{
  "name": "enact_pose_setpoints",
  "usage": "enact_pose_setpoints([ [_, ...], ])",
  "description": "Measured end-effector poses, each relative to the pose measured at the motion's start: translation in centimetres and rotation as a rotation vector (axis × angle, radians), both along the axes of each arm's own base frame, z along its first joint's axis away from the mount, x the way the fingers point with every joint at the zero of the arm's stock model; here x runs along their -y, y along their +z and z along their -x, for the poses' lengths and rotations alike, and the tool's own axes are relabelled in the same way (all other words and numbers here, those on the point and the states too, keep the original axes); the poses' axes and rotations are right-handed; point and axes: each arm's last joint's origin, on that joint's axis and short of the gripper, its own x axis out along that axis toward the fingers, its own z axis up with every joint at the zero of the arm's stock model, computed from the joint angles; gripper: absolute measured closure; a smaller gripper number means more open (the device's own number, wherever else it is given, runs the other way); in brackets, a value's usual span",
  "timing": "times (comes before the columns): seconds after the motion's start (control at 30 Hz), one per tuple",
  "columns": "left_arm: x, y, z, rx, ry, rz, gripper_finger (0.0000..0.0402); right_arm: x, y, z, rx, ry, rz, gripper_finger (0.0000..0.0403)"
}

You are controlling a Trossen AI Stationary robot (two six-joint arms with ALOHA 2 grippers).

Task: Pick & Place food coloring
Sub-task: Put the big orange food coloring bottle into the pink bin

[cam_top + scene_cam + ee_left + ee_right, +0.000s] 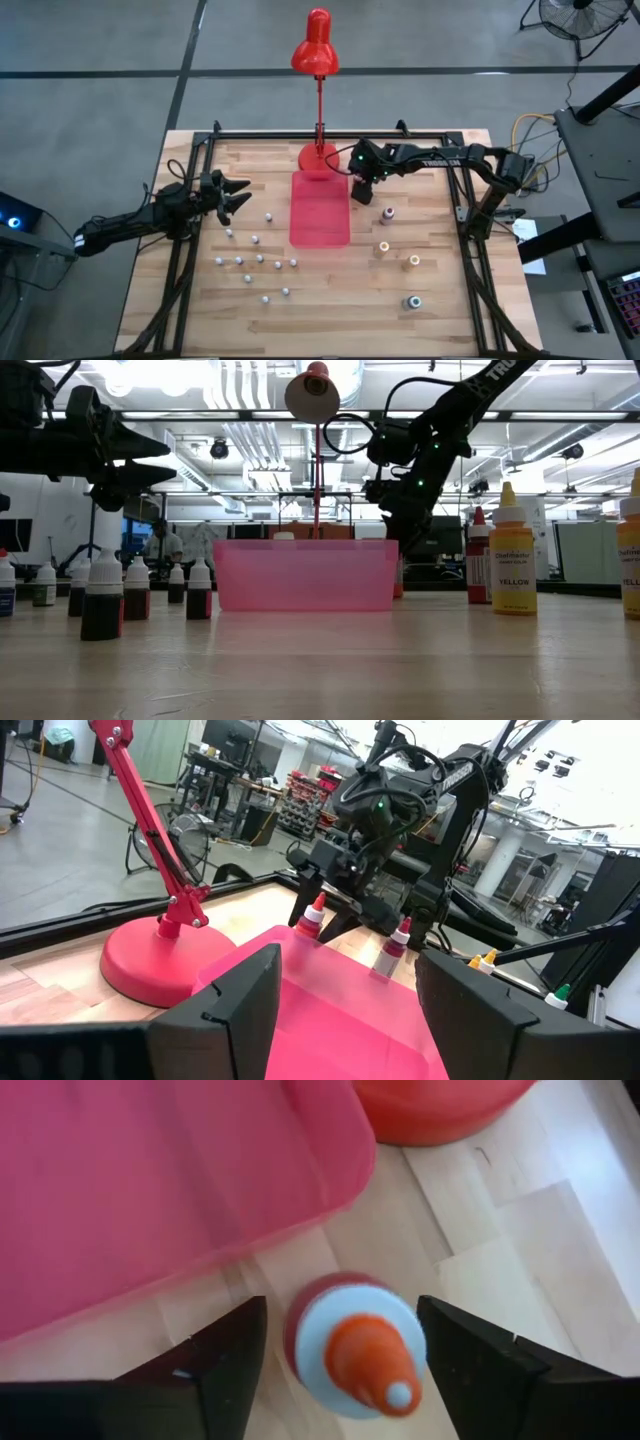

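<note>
Right gripper is hovering directly over a red-capped food coloring bottle, fingers spread either side of it, not gripping. The bottle is standing upright on the table, just beside the pink tray corner near the lamp base. Left gripper is waiting part open, holding nothing, above the small whitish-capped bottles.

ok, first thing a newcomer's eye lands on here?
The red desk lamp at the table's back edge, and the pink tray just in front of it. Then the right gripper, open, straddling a red-capped bottle standing beside the tray; small whitish-capped bottles scatter the left side.
</note>
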Motion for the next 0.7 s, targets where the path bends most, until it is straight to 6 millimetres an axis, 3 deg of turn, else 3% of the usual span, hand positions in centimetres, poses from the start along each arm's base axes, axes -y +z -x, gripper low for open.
enact_pose_setpoints([
  [0.7,0.0,0.0,0.0,0.0,0.0,0.0,0.0197,0.01,-0.02,0.05,-0.003,-0.006,0.001,0.0267],
])
